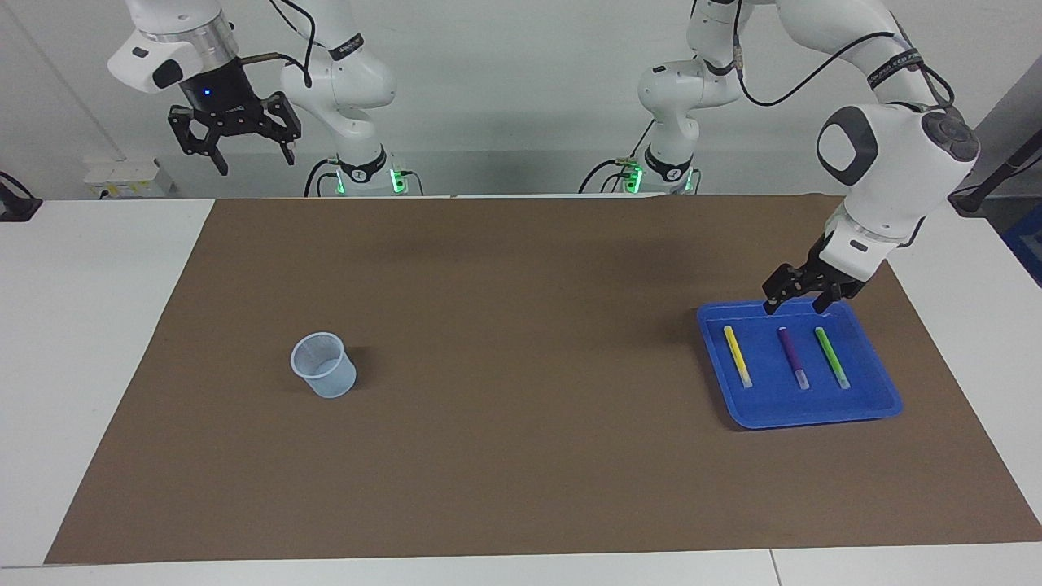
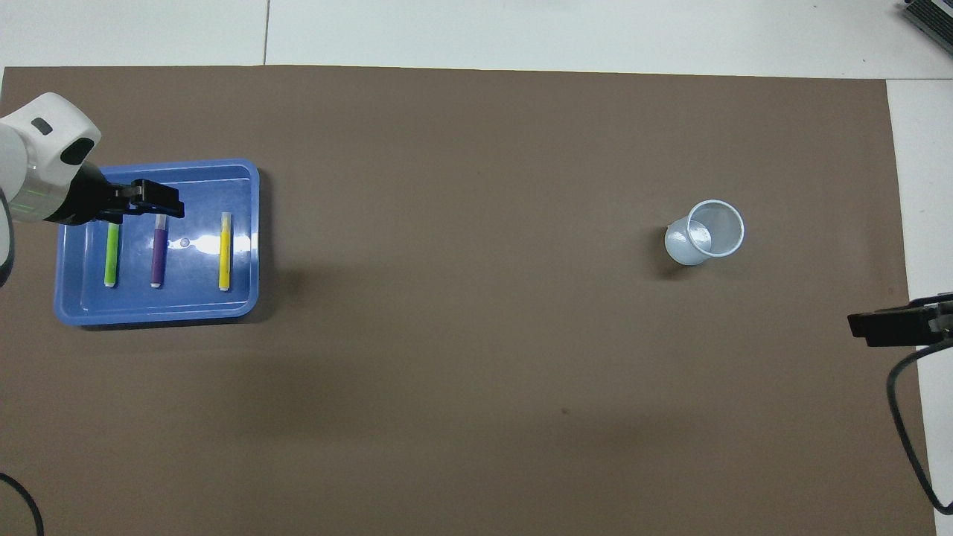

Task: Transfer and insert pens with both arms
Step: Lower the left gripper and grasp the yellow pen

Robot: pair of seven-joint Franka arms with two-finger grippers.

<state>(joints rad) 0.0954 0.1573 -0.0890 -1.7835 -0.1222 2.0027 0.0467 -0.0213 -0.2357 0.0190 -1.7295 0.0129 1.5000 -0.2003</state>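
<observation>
Three pens lie side by side in a blue tray (image 1: 886, 393) (image 2: 246, 179) toward the left arm's end of the table: yellow (image 1: 737, 356) (image 2: 224, 251), purple (image 1: 792, 357) (image 2: 158, 253) and green (image 1: 832, 357) (image 2: 112, 254), each with a pale end. My left gripper (image 1: 794, 309) (image 2: 160, 202) hangs open low over the tray, above the purple and green pens, touching none. My right gripper (image 1: 254, 164) (image 2: 864, 327) waits open and empty, high over the table's edge at the right arm's end.
A translucent white cup (image 1: 324, 365) (image 2: 706, 232) stands upright on the brown mat (image 1: 521, 342) toward the right arm's end. White table surface borders the mat on all sides but the robots'.
</observation>
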